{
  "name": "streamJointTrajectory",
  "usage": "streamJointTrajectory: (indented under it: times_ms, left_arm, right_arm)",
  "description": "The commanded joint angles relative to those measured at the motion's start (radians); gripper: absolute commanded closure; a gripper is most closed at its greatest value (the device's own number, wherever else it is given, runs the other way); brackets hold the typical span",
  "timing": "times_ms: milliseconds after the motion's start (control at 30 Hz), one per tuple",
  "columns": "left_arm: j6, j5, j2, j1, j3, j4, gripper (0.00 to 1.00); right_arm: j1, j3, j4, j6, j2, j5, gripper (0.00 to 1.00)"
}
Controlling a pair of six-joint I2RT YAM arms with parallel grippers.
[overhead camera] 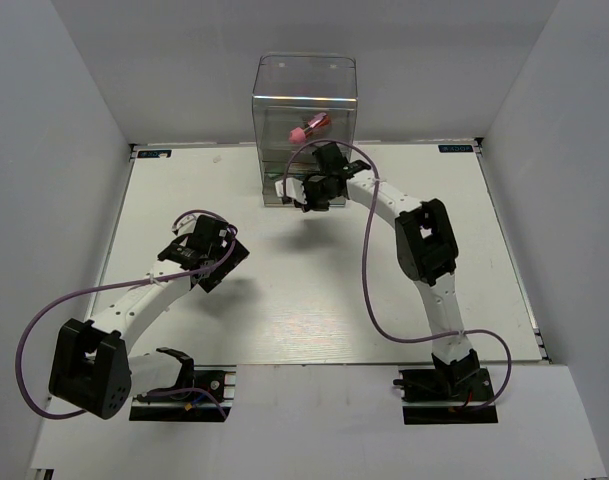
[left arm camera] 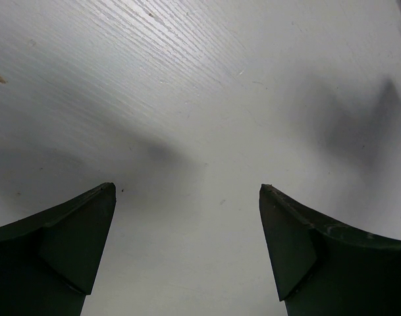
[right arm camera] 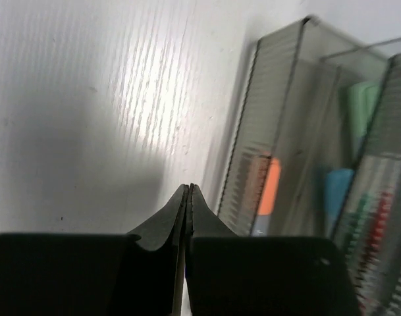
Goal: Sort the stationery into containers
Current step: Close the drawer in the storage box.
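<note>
The clear plastic box [overhead camera: 304,100] stands at the table's far middle, with a pink-red tube [overhead camera: 306,129] in its upper part. My right gripper [overhead camera: 306,195] is at the box's lower front, by the drawers. In the right wrist view it [right arm camera: 189,186] is shut, tips together, just left of the ribbed drawers [right arm camera: 253,151]. Through their walls show an orange tip [right arm camera: 271,187], a blue cap [right arm camera: 336,191], a mint-green bar [right arm camera: 361,105] and red and green pens [right arm camera: 378,210]. My left gripper [overhead camera: 219,268] is open and empty over bare table, also in the left wrist view [left arm camera: 187,187].
White walls close in the table on the left, right and back. Purple cables [overhead camera: 369,270] loop beside both arms. The white tabletop [left arm camera: 207,99] lies under my left gripper.
</note>
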Motion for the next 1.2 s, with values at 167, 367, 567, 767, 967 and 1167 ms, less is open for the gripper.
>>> streamJointTrajectory:
  times_ms: [167, 367, 567, 767, 967, 1167]
  left_arm:
    - [0.010, 0.008, -0.029, 0.001, 0.022, -0.006, 0.00]
    - [0.010, 0.008, -0.038, 0.001, 0.012, 0.003, 0.00]
    - [0.010, 0.008, -0.029, 0.001, 0.021, 0.003, 0.00]
    - [0.010, 0.008, -0.038, 0.001, 0.021, -0.006, 0.00]
    - [0.010, 0.017, -0.038, 0.001, 0.021, -0.006, 0.00]
    - [0.010, 0.027, -0.038, 0.001, 0.030, -0.006, 0.00]
  right_arm:
    - [0.003, 0.019, 0.155, 0.137, 0.099, 0.252, 1.00]
    - [0.003, -0.035, 0.392, 0.203, 0.105, 0.436, 1.00]
    - [0.004, 0.000, 0.467, 0.206, 0.147, 0.534, 1.00]
    - [0.004, -0.014, 0.559, 0.213, 0.154, 0.591, 1.00]
    - [0.003, -0.021, 0.593, 0.226, 0.147, 0.608, 1.00]
    - [-0.002, -0.052, 0.460, 0.260, 0.064, 0.463, 1.00]
